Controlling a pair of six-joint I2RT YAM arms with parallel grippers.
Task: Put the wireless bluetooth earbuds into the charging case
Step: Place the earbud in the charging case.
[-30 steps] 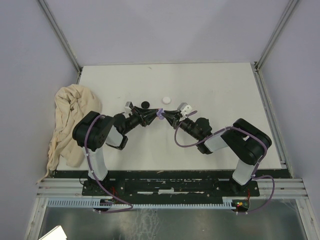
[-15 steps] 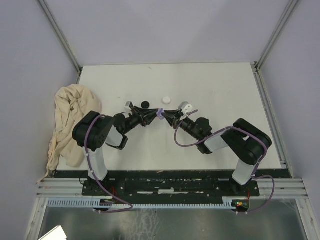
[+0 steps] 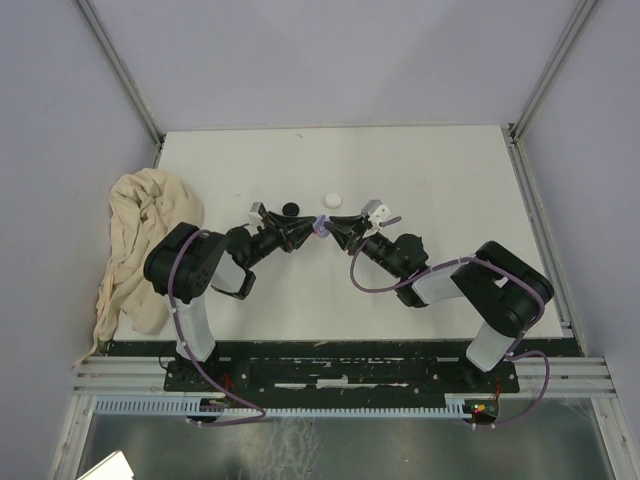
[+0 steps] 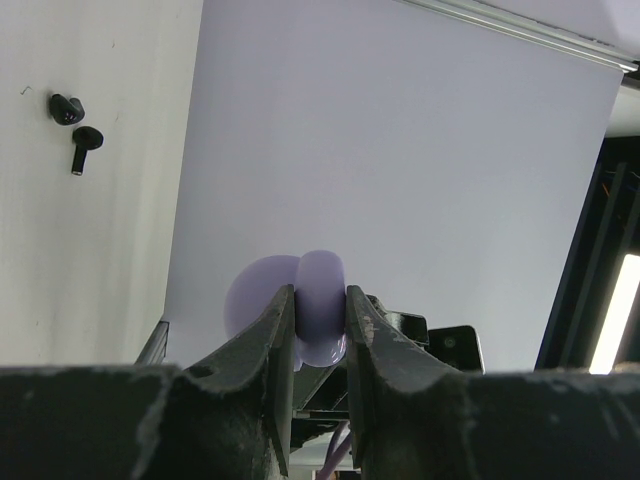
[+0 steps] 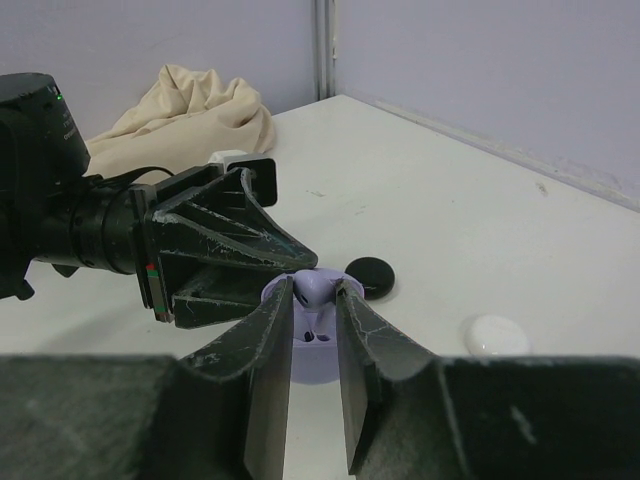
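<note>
My two grippers meet at mid-table over a lilac charging case [image 3: 320, 224]. My left gripper [image 3: 308, 229] is shut on the case [image 4: 322, 300], whose round lid stands behind the pinched part. My right gripper [image 3: 333, 225] is opening around a lilac earbud [image 5: 320, 288], stem-down just above the open case [image 5: 312, 352], where two dark sockets show. In the right wrist view the left gripper [image 5: 290, 262] comes in from the left. Two black earbuds [image 4: 76, 122] lie loose on the table in the left wrist view.
A black disc [image 3: 291, 208] and a white disc [image 3: 332, 199] lie just beyond the grippers. They also show in the right wrist view as the black disc [image 5: 371, 272] and the white disc [image 5: 497, 335]. A beige cloth [image 3: 140, 240] is heaped at the left edge.
The right arm's wrist and elbow have shifted slightly to the right and away. Both grippers stay together at the lilac case.
</note>
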